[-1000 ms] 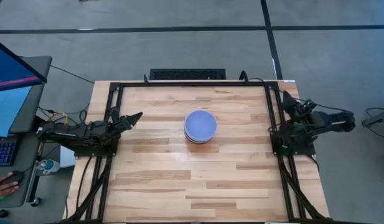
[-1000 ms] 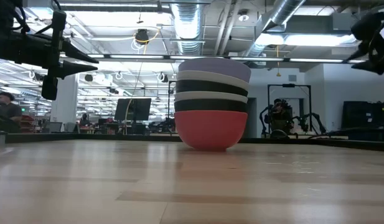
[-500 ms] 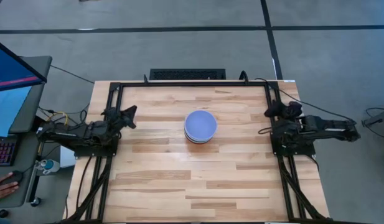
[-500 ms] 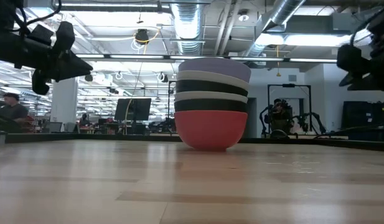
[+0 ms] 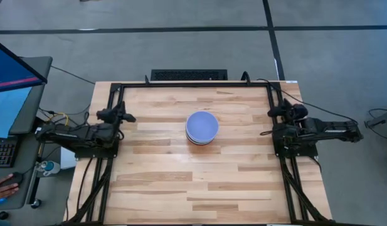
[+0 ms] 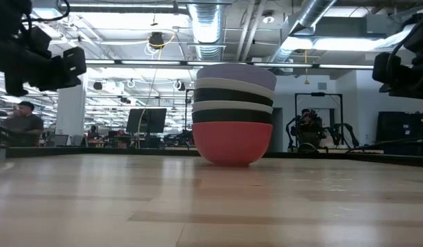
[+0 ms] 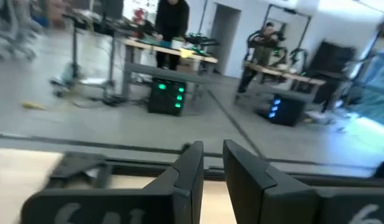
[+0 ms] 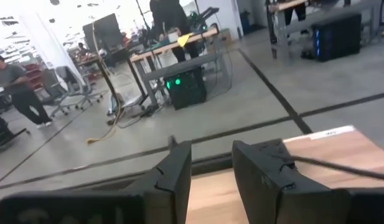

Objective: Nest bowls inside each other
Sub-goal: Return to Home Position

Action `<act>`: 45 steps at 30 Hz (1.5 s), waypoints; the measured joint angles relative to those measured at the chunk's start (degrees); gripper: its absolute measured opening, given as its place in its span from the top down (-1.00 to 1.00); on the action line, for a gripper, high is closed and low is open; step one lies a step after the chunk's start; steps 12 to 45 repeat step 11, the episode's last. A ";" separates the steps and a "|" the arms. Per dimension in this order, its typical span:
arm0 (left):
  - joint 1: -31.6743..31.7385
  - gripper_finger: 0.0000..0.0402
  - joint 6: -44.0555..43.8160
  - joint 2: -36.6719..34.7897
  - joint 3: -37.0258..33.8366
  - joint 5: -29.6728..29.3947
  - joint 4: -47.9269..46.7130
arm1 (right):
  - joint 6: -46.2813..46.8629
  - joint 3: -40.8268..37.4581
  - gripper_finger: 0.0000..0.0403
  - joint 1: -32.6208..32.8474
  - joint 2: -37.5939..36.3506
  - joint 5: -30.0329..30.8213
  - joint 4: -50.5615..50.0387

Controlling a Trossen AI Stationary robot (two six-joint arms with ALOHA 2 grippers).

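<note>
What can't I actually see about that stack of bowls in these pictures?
Lower bowls: in the high view the lavender-blue bowl covers everything beneath it.
Bowl insides: in the low view the stack shows only outer walls.
The stack itself: neither wrist view shows it; both look past the left claw and right claw into the room.

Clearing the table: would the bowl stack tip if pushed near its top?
Likely tips: tall stack on the red bowl with a narrow rounded base. Nesting looks level, so a low push probably moves it as one.
</note>
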 joint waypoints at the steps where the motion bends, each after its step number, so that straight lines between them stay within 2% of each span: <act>1: 0.00 0.74 0.79 0.00 0.00 -0.61 -0.69 | 0.06 0.00 0.31 0.00 0.00 -0.69 0.25; 11: 0.00 0.74 5.92 0.00 0.17 3.29 -1.56 | -0.69 0.01 0.32 0.00 0.00 -1.20 0.61; 45: 0.00 0.74 5.92 0.00 0.17 3.29 -1.56 | -0.69 0.01 0.32 0.00 0.00 -1.20 0.61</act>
